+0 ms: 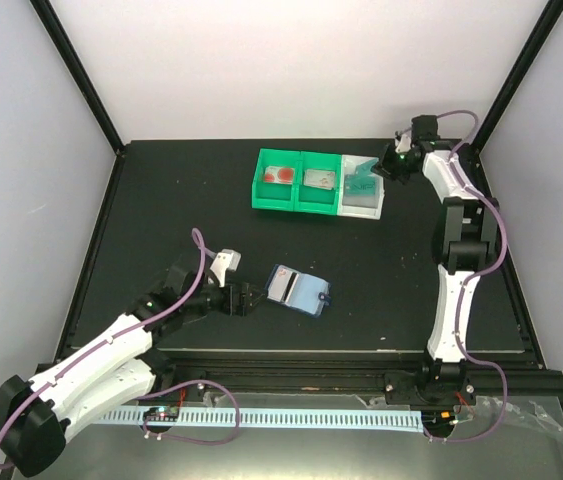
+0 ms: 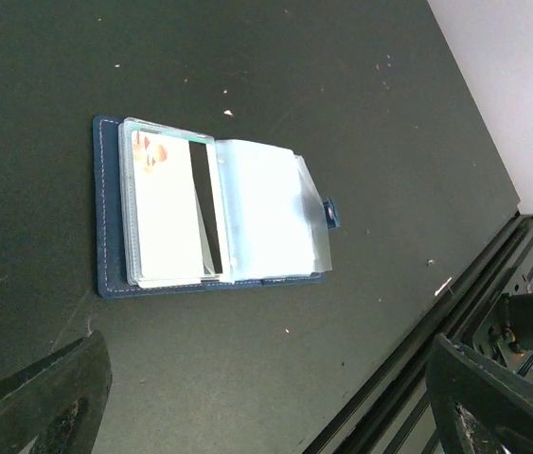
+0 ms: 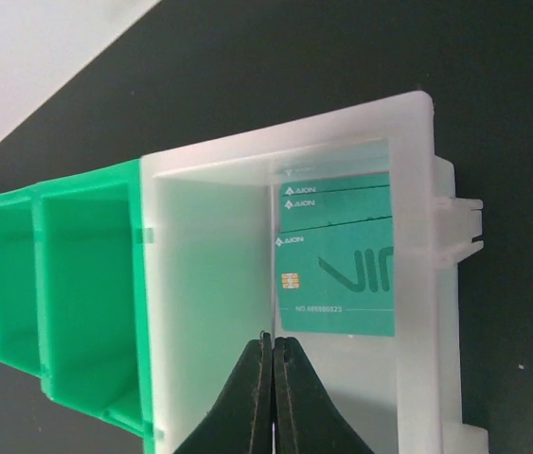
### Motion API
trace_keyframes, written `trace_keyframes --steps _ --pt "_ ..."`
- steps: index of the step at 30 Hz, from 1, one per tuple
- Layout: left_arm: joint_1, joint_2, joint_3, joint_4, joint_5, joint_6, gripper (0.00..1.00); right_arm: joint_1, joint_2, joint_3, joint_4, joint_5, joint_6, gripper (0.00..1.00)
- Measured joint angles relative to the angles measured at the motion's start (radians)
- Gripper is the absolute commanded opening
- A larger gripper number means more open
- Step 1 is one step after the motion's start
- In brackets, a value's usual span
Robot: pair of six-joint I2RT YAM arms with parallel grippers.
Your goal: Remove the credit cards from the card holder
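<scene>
The card holder (image 1: 298,290) lies open on the black table, navy with pale clear pockets. In the left wrist view the card holder (image 2: 211,210) holds a white card (image 2: 164,213) with red marks and a black stripe. My left gripper (image 1: 246,300) is open and empty just left of it; its fingers (image 2: 48,397) frame bare table (image 2: 266,416). My right gripper (image 1: 383,165) is shut and empty above the white tray (image 1: 361,205). In the right wrist view the gripper (image 3: 274,342) points at overlapping teal cards (image 3: 342,274) in that tray.
Two green trays (image 1: 261,185) join the white tray (image 3: 209,284) at the back. One holds a white card with red circles (image 1: 279,175), the other a greyish card (image 1: 319,178). The table's front rail (image 2: 474,312) runs close in front of the holder.
</scene>
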Motion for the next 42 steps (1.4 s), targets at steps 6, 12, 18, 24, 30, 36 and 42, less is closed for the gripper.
trace_keyframes --steps 6,12,18,24,30,36,42 --pt "0.008 0.012 0.0 -0.007 0.0 0.012 0.94 0.016 0.091 0.084 -0.052 -0.004 -0.005 0.01" --pt "0.016 0.026 0.0 -0.024 -0.003 0.014 0.94 0.031 0.138 0.142 -0.079 0.005 -0.008 0.11" --pt "0.019 0.032 0.0 -0.027 -0.002 0.01 0.94 0.038 0.173 0.213 -0.11 0.035 -0.014 0.27" --pt "0.019 0.058 -0.003 -0.01 0.002 -0.002 0.94 0.037 0.179 0.279 -0.151 0.084 -0.013 0.4" --pt "0.024 0.16 -0.002 0.021 0.008 -0.008 0.92 0.037 0.143 0.269 -0.154 0.101 -0.003 0.48" --pt "0.038 0.274 0.014 0.06 0.007 -0.009 0.85 0.045 -0.07 0.009 -0.122 0.095 0.009 0.51" --pt "0.051 0.341 0.043 0.104 -0.003 -0.011 0.8 0.06 -0.381 -0.357 0.015 0.027 0.038 0.52"
